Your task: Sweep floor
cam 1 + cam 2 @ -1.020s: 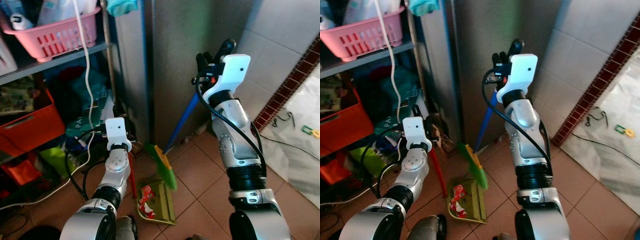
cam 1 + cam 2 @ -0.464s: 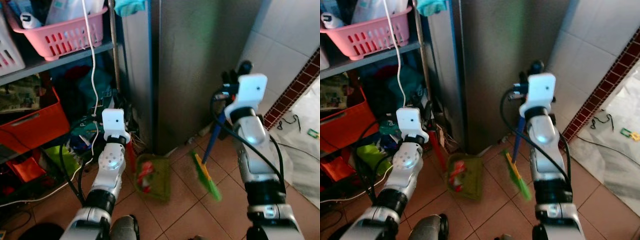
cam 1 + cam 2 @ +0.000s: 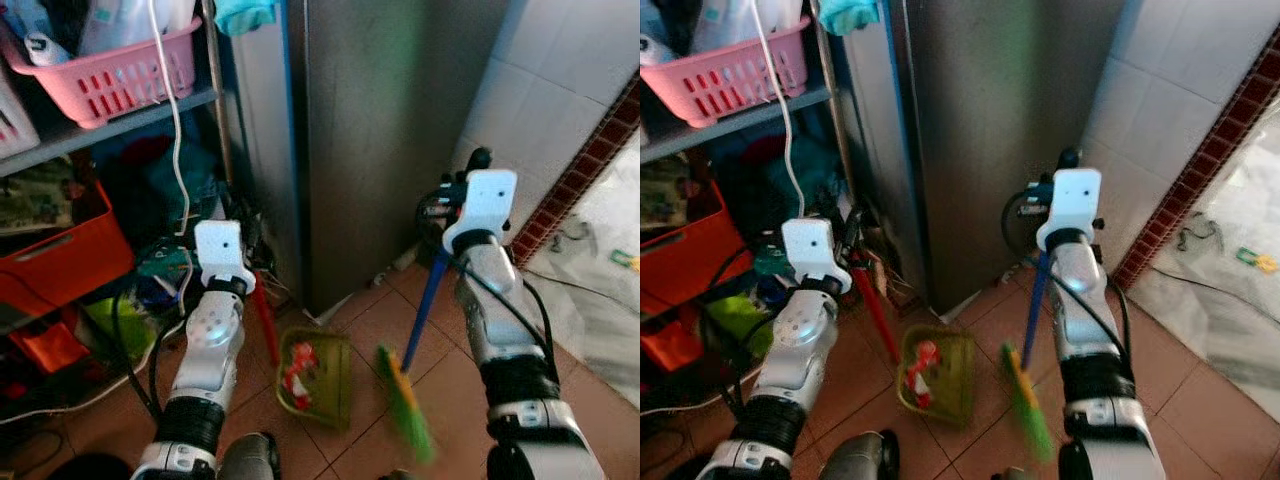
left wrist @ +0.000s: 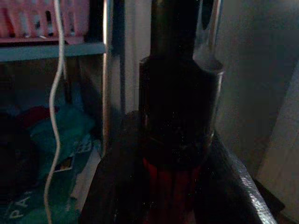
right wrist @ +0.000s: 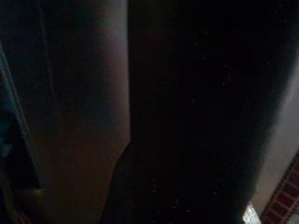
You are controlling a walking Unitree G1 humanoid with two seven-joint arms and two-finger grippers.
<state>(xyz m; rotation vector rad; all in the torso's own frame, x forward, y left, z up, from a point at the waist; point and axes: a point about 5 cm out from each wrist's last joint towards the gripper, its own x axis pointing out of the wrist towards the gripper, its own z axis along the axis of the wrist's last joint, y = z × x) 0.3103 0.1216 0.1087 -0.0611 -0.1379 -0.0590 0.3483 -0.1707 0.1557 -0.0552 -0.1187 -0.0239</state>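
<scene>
Broom [image 3: 405,412] bristles had swung from just beyond the dustpan [image 3: 316,377] to its right on the floor tiles [image 3: 590,390]. Right hand [image 3: 458,190] clasped the blue handle; left hand [image 3: 236,250] gripped the dustpan's red handle [image 3: 263,318]. Left wrist view: fingers [image 4: 112,186] closed round that red handle [image 4: 168,196].

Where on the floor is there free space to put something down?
Bare tiles lie on the robot's right, between the broom and the pale sheet by the wall. Left of the dustpan, under the shelf, the floor is crowded with bags and cables.
</scene>
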